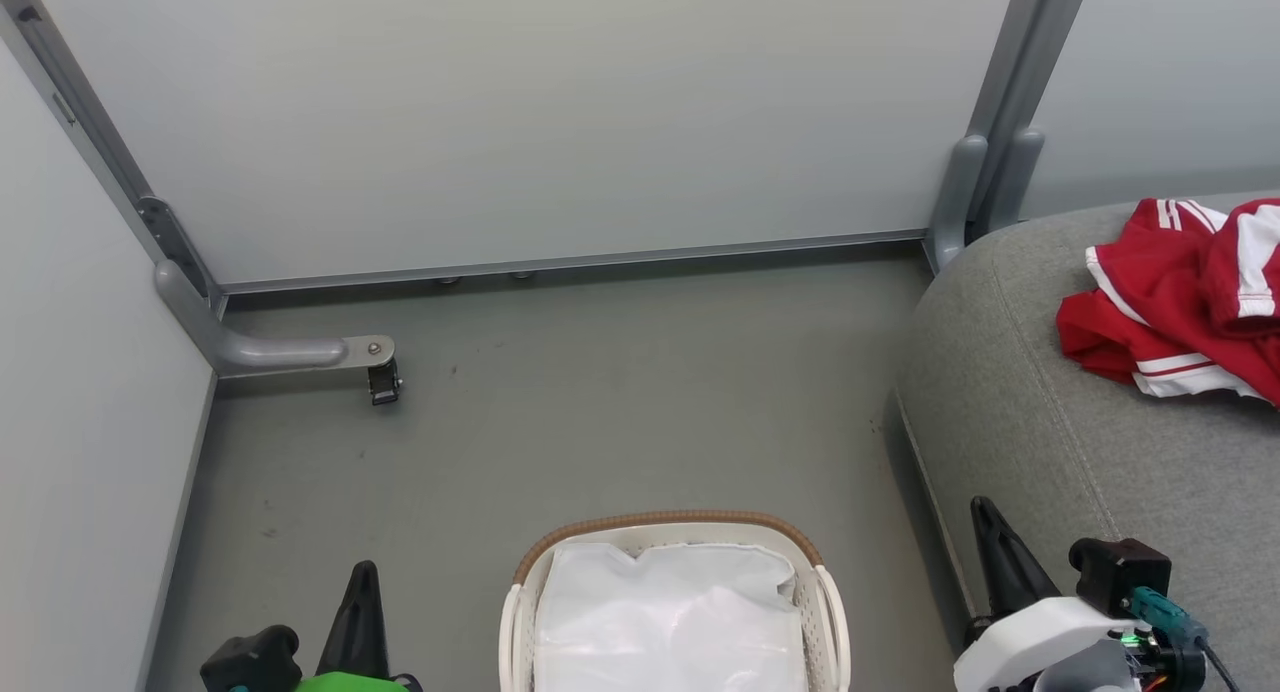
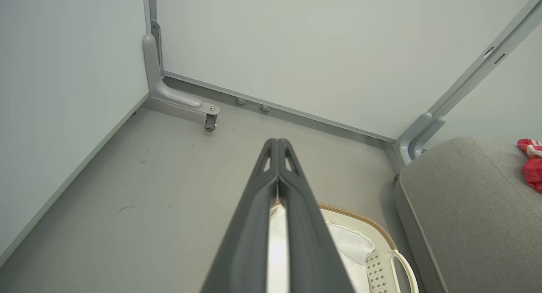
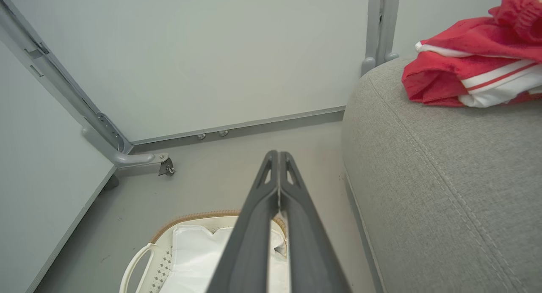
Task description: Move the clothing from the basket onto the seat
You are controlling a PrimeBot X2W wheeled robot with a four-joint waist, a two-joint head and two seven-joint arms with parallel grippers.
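Red-and-white sports clothing (image 1: 1180, 312) heaped on grey fabric sofa seat (image 1: 1040, 452). White perforated plastic basket (image 1: 665, 520) on floor (image 1: 560, 422), holding white crinkled liner (image 1: 670, 622). Left gripper (image 2: 277, 142), right gripper (image 3: 278, 154): fingers pressed together, empty.

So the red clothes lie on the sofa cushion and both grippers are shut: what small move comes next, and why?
Probably none: I'd stop here. The clothing lies on the seat, and the basket holds a white liner, no red, in the part in view. The left gripper and right gripper are shut, empty, apart from both.
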